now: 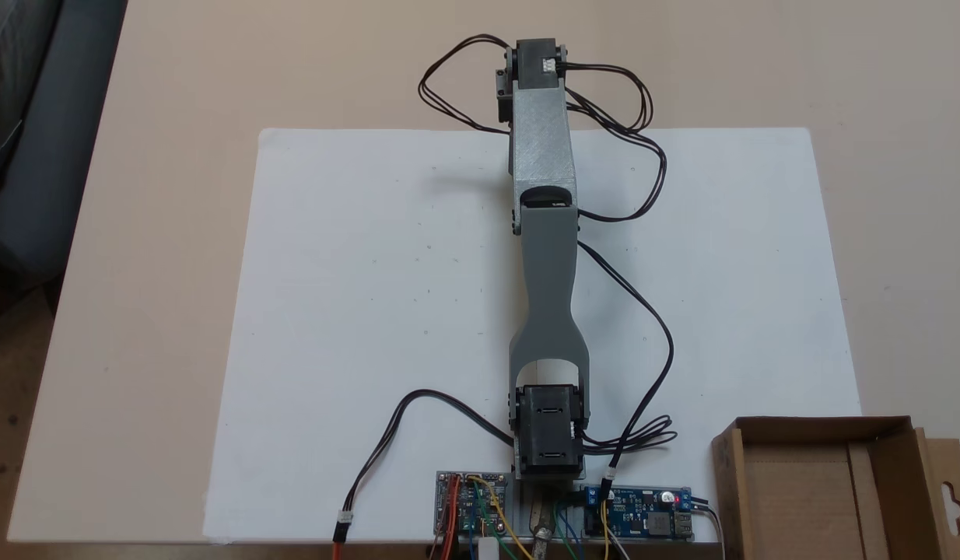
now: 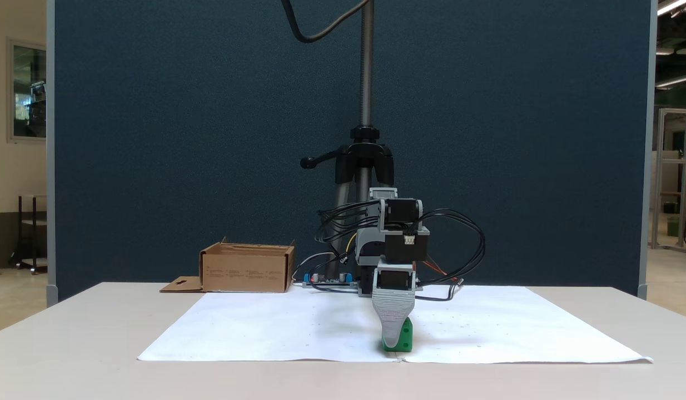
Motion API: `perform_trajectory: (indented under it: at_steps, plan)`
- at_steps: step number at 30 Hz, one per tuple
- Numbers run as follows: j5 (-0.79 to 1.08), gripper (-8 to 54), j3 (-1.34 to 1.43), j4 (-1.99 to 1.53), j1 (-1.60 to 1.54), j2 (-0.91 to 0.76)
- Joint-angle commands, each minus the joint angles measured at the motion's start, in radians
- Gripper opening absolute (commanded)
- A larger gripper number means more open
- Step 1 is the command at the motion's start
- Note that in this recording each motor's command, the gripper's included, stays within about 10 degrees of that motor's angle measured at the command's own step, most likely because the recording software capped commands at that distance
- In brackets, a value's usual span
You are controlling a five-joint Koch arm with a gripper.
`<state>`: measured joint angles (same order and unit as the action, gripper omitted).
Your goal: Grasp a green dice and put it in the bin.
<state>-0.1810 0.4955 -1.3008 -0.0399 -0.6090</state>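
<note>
The green dice [image 2: 407, 333] sits on the white paper near its front edge in a fixed view. The grey arm is stretched out over the sheet, and its gripper [image 2: 396, 340] points straight down onto the dice. One broad grey jaw stands in front of the cube and covers most of it, and the other jaw is hidden behind. From above, the arm's wrist [image 1: 538, 70] hides both the gripper and the dice. The bin [image 1: 822, 426], a brown cardboard box, stands open beside the arm's base; it also shows as the bin [image 2: 245, 272] at the back left.
A white paper sheet [image 1: 371, 311] covers the middle of the beige table. Two circuit boards [image 1: 472, 502] flank the arm's base, with black cables [image 1: 643, 311] looping over the sheet. A tripod [image 2: 365, 161] and a dark blue partition stand behind the table.
</note>
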Motion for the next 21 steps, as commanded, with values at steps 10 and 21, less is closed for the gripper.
perform_trajectory:
  at_steps: [10,21]
  plan:
    - [0.048,41.2,-0.049,0.031,-0.017,-0.002]
    - [0.048,22.1,-0.048,0.037,-0.017,0.003]
